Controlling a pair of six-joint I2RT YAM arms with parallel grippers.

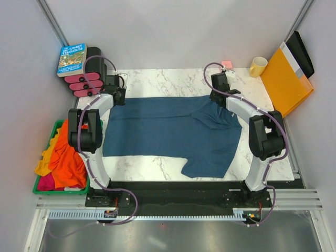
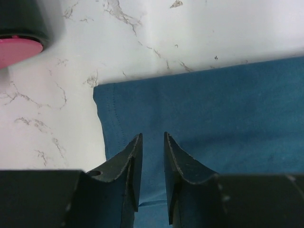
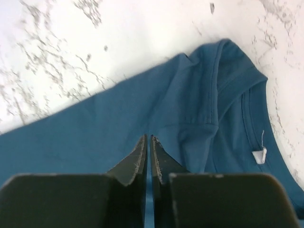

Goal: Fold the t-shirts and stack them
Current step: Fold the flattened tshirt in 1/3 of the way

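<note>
A large dark teal t-shirt (image 1: 168, 131) lies spread across the marble table, its right side rumpled and one sleeve hanging toward the near edge. My left gripper (image 1: 119, 97) hovers over the shirt's far left corner (image 2: 213, 109). Its jaws (image 2: 153, 135) stand slightly apart with only cloth showing below the gap. My right gripper (image 1: 219, 97) sits above the shirt's shoulder near the collar (image 3: 237, 80). Those fingers (image 3: 148, 137) are shut to a thin slit and hold nothing. Orange (image 1: 68, 152), yellow (image 1: 44, 160) and pink-red (image 1: 46, 182) t-shirts are heaped at the left.
A green crate (image 1: 39, 189) holds the heaped shirts beside the left arm. At the back left are a book (image 1: 72, 59) and a black stand with pink discs (image 1: 86, 84). A yellow mug (image 1: 258, 66) and an orange folder (image 1: 286, 79) stand at the back right.
</note>
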